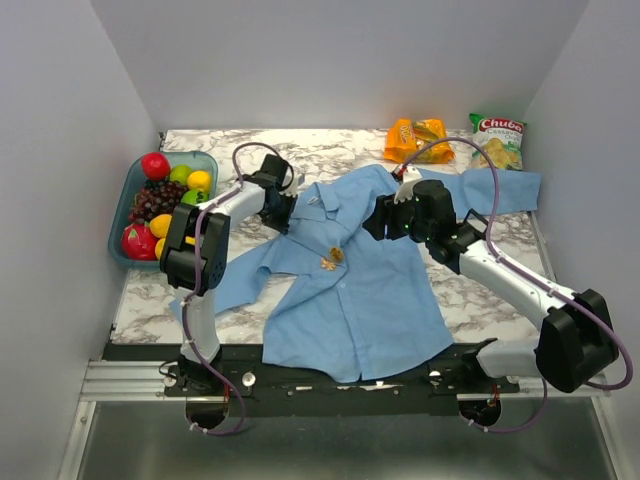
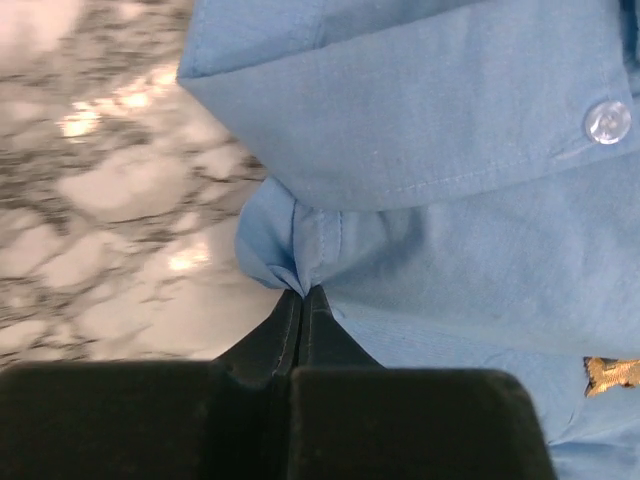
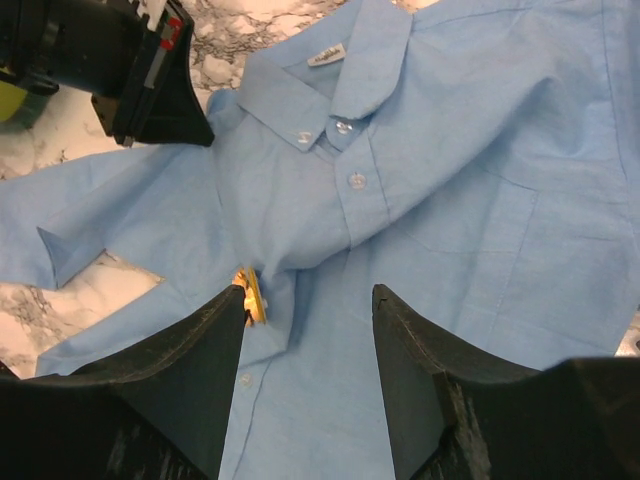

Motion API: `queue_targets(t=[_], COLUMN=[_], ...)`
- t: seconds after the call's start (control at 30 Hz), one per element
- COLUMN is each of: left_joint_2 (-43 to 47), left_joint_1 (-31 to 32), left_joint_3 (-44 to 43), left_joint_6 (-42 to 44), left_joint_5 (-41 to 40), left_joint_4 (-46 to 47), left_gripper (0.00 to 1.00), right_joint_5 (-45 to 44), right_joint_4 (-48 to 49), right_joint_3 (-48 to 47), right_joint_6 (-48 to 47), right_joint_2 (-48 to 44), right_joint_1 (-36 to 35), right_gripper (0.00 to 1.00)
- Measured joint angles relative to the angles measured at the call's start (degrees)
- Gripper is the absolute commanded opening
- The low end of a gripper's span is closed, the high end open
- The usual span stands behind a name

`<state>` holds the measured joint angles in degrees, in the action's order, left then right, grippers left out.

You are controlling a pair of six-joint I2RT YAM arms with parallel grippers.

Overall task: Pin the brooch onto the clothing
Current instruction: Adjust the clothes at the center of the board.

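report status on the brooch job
Left tool shut on shirt fold by the collar. Right tool open over shirt front. Brooch on the shirt beside its finger. Nothing blocking.

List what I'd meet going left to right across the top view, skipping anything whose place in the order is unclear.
Teal fruit tray → left gripper, shut on a fold of the shirt → brooch → right gripper, open → green chip bag. The orange packet overlaps the right gripper's span, so it is left out.

Robot lab booth, plain grey walls (image 1: 340, 60), marble tabletop (image 1: 330, 146), aluminium mounting rail (image 1: 125, 379)
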<state>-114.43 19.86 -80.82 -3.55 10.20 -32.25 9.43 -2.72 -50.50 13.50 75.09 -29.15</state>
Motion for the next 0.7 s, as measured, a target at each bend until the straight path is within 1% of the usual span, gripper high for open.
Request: queue_targets(t=[0.13, 0.23, 0.37, 0.5, 0.57, 0.63, 0.7], left_joint_2=[-0.46, -1.73, -3.67, -7.02, -8.92, -10.45, -11.37], left_joint_1=[-3.96, -6.08, -6.78, -6.93, -7.52, -8.26, -8.85], left_joint_3=[-2.12, -6.91, -14.60, -21.59, -24.37, -26.40, -27.50], left_joint_6=[0.13, 0.79, 2.08, 3.41, 3.72, 3.85, 3.98], left_joint_5=[-3.56, -6.56, -9.99, -12.28, -12.37, -12.33, -12.07], left_joint_4=[-1.27, -2.80, -4.13, -4.87, -5.60, -6.23, -6.80], left_gripper=[0.00, 0.00, 0.00, 0.00, 0.26, 0.54, 0.67], right_joint_5=[-0.85, -1.81, -3.93, -6.40, -8.04, -10.14, -11.82], right_joint_4=[-0.15, -0.59, -1.36, -4.04, -4.90, -6.12, -7.63], right_joint_3=[-0.15, -1.60, -3.19, -2.91, -2.34, -1.73, -1.05], right_joint_6=[0.02, 0.07, 0.44, 1.38, 2.03, 2.93, 3.96], right_joint_2=[0.42, 2.34, 5.42, 6.27, 6.27, 6.29, 6.47], right_joint_1=[0.00, 0.00, 0.00, 0.00, 0.00, 0.00, 0.00], right_gripper=[0.62, 0.62, 0.62, 0.62, 0.62, 0.62, 0.62])
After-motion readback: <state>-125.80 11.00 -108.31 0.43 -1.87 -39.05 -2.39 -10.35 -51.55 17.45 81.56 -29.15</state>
